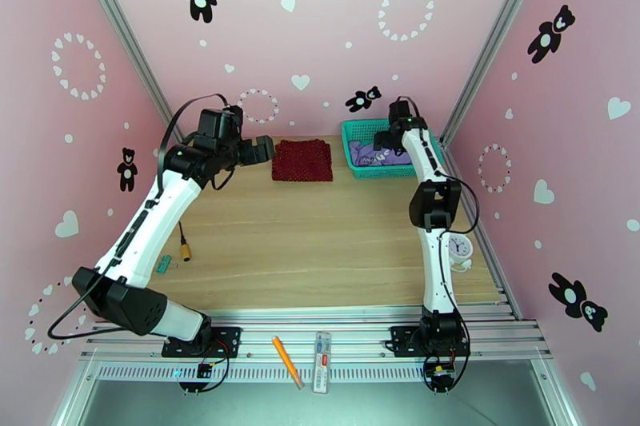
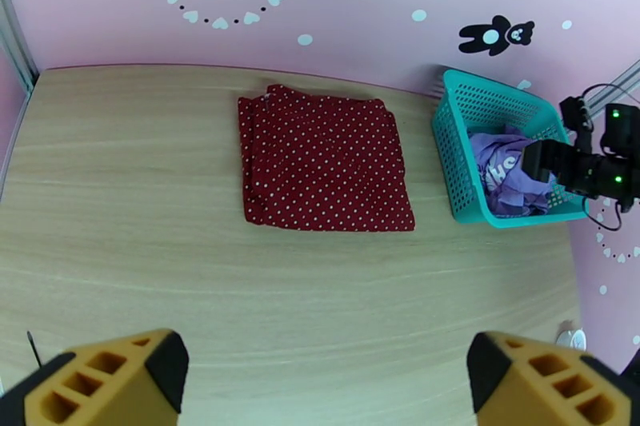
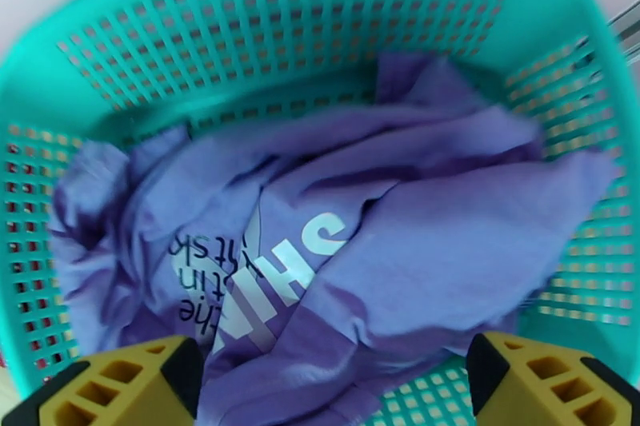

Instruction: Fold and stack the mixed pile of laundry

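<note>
I read the pale print on the one purple T-shirt [image 3: 336,204], crumpled in the teal basket [image 3: 240,28], from right wrist cam, not top cam; one red dotted cloth [image 1: 302,160] folded beside basket; left gripper [image 2: 326,364], right gripper [image 3: 332,372] both spread, empty
</note>
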Robot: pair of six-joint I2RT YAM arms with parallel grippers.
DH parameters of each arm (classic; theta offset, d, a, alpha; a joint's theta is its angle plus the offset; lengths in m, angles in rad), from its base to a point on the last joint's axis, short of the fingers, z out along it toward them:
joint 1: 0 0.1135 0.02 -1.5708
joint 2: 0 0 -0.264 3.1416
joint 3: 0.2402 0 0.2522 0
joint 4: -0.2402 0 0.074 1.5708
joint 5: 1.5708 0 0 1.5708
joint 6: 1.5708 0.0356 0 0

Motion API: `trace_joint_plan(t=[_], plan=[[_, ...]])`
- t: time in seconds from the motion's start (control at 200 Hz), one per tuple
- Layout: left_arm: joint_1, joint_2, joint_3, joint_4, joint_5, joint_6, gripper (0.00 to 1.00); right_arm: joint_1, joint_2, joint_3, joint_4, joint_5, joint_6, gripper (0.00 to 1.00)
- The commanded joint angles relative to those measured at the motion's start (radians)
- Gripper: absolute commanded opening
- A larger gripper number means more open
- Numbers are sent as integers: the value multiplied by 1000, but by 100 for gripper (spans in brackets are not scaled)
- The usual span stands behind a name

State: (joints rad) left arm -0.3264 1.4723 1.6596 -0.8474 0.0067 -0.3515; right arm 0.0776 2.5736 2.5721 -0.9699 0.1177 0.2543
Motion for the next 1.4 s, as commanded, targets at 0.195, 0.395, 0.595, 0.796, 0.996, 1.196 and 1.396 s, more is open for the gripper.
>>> trace_joint_plan(t=[0.195, 0.395, 0.595, 0.796, 0.996, 1.196, 1.396], plan=[[-8, -19, -34, 5, -59, 12, 98, -18, 83, 1, 25, -84, 60, 47], [-10, -27, -16, 11, -49, 3, 98, -25, 6, 8, 55, -92, 74, 0], [-10, -62, 17, -20, -77, 17, 96, -25, -170, 118, 92, -109, 91, 0], [-10, -116, -6, -24, -94, 20, 95, -25, -324, 112, 100, -87, 103, 0], [-10, -116, -23, -27, -93, 25, 97, -24, -231, 102, 15, -38, 74, 20], [-10, -81, -21, -27, -87, 35, 98, -25, -82, 102, -2, -14, 41, 74], [-10, -51, -9, -27, -91, 40, 98, -26, 9, 102, 8, 11, 1, 87]])
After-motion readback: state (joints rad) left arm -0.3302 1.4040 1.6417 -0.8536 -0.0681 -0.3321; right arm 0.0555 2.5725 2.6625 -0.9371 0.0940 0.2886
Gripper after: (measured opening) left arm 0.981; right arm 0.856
